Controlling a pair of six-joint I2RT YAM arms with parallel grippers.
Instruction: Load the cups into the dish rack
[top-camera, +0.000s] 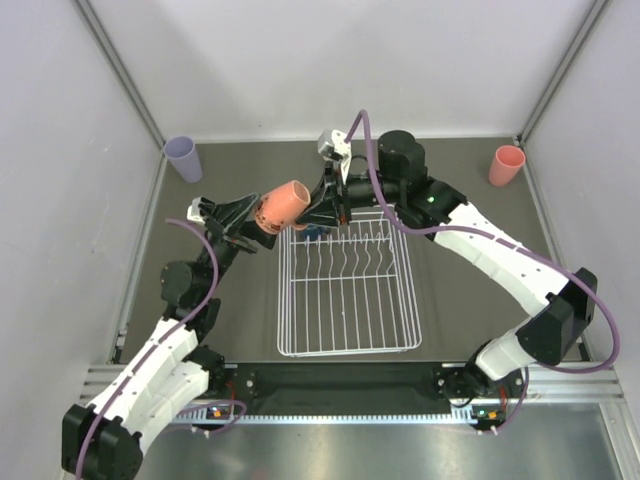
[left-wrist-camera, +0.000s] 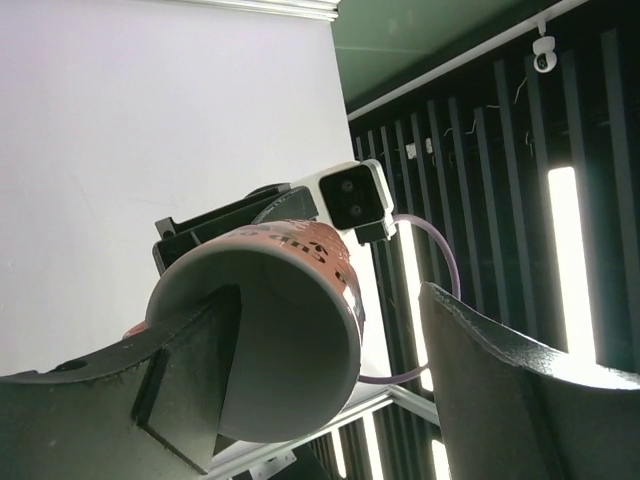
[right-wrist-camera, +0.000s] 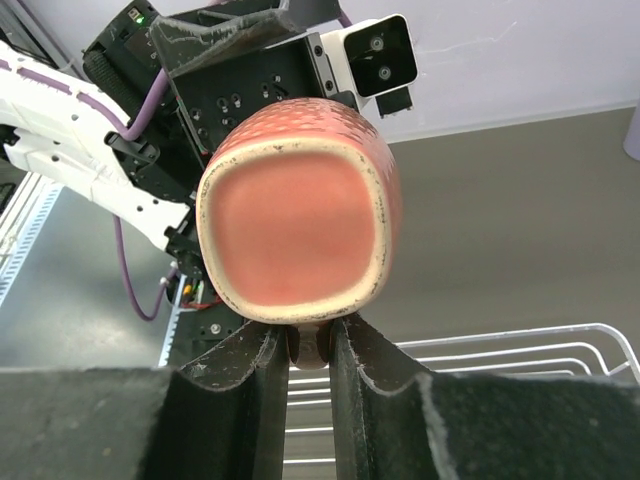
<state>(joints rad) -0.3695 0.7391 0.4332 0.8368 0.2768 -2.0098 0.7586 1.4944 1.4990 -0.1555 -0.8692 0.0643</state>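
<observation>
Hanging above dish rack (top-camera: 348, 352): orange mug (top-camera: 285, 205)

Terracotta-orange handled mug (right-wrist-camera: 295, 220) fills centre frame, its cream-edged, squarish end facing the lens. The right gripper (right-wrist-camera: 307, 352) has its black fingers (right-wrist-camera: 240, 380) close together on the mug's dark handle at the bottom. A black wrist block with white camera module (right-wrist-camera: 384, 55) sits behind the mug. White wire dish rack (right-wrist-camera: 560, 350) is at lower right on the grey-brown tabletop (right-wrist-camera: 520, 220).

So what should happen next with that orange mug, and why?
Probably the left gripper backs away: its fingers look spread around the orange mug, while the right gripper is pinched on its handle near the dish rack.
</observation>
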